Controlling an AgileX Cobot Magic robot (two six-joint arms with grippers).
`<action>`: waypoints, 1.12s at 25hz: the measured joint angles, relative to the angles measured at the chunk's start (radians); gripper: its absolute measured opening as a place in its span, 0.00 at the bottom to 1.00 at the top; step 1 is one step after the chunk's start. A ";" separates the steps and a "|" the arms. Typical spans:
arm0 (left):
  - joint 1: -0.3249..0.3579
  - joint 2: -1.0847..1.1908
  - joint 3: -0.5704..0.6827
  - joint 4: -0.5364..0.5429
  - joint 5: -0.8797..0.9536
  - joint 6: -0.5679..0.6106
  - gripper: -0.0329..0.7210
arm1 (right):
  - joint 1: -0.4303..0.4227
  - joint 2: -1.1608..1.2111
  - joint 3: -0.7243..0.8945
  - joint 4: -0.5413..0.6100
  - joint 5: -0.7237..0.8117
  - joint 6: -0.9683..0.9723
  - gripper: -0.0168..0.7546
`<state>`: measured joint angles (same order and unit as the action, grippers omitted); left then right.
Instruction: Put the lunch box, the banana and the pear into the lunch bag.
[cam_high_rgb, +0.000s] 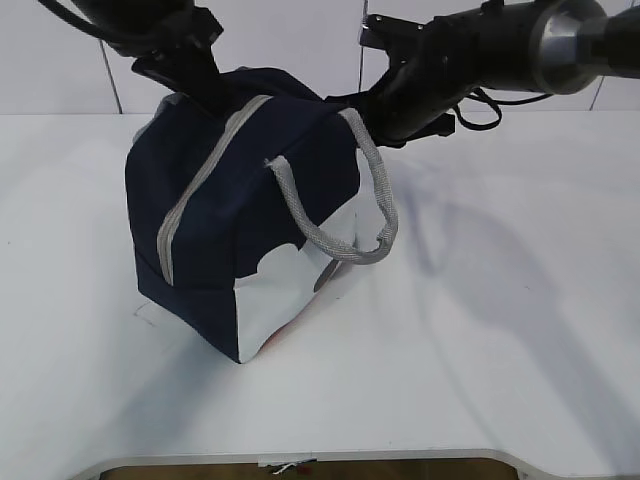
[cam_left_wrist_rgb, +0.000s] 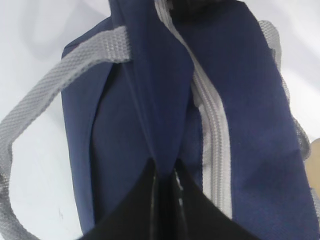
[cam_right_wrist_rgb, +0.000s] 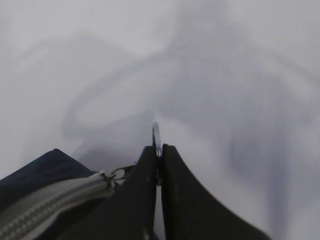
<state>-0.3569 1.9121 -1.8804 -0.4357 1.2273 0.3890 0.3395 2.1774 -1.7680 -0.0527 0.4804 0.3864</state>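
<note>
The right gripper (cam_right_wrist_rgb: 158, 150), at the bottom centre of the right wrist view, has its black tapering fingers pressed together on the thin metal ring pull (cam_right_wrist_rgb: 156, 136), whose silvery edge pokes up between the tips; a small link joins the ring to the slider at the end of the grey zipper (cam_right_wrist_rgb: 55, 202) in the lower left corner. The left gripper (cam_left_wrist_rgb: 163, 172), at the bottom of the left wrist view, is likewise clamped, pinching a raised fold of navy fabric on the lunch bag (cam_high_rgb: 250, 225) just left of the zipper's ribbed grey tape. In the exterior view the bag sits left of centre on the white table (cam_high_rgb: 500, 330), boxy and soft-sided, with both dark arms reaching to its top from the upper edge of the frame. Its cloth is matte navy, with a white patch (cam_high_rgb: 290, 285) low on the near side, and a woven grey strap handle (cam_high_rgb: 345, 215) loops down over the right face.
</note>
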 joint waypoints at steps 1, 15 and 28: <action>0.000 0.000 0.000 0.002 0.000 0.000 0.04 | 0.000 0.000 0.000 0.000 0.000 0.000 0.07; 0.000 0.000 0.000 0.034 0.012 0.000 0.04 | -0.009 -0.002 -0.053 0.021 0.072 -0.018 0.56; 0.000 0.050 -0.002 0.064 0.012 -0.004 0.04 | -0.009 -0.019 -0.374 0.021 0.581 -0.295 0.56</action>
<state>-0.3569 1.9621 -1.8824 -0.3720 1.2393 0.3845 0.3307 2.1585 -2.1420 -0.0319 1.0614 0.0917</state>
